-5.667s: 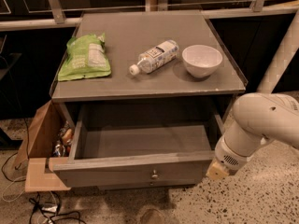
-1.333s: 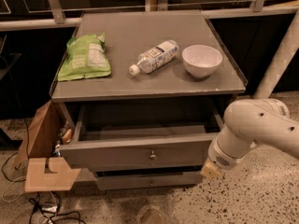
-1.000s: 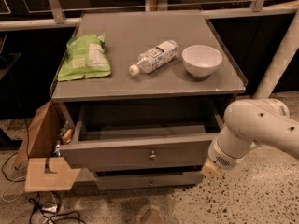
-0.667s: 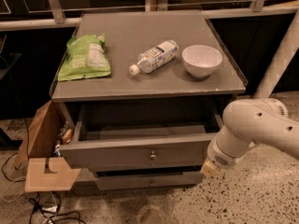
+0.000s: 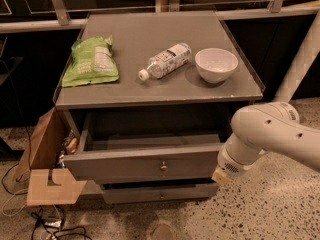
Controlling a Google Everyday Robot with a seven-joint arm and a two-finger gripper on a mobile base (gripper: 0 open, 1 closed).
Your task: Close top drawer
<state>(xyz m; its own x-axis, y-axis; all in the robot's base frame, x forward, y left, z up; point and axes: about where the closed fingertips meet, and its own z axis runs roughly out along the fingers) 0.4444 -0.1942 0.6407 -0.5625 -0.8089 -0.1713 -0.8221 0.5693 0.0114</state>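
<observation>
— One question: where is the top drawer (image 5: pixel 135 166)?
— Part-way out, just under the surface (image 5: pixel 150 39). Its flat grey wooden front runs left to right, with a small round metal knob (image 5: pixel 163 167) at the middle.
— And the hand (image 5: pixel 221 175)?
— At the front's right end, touching it or just beside it, below the smooth white arm (image 5: pixel 270 134). Wide or narrow, I cannot tell.
— So the push?
— Straight back, I judge, across the front's long axis. Pressing at one end may skew the deep box.
— Anything above?
— A plastic bottle (image 5: pixel 165 60) on its side, a round white bowl (image 5: pixel 216 65), a crinkled green bag (image 5: pixel 92 61).
</observation>
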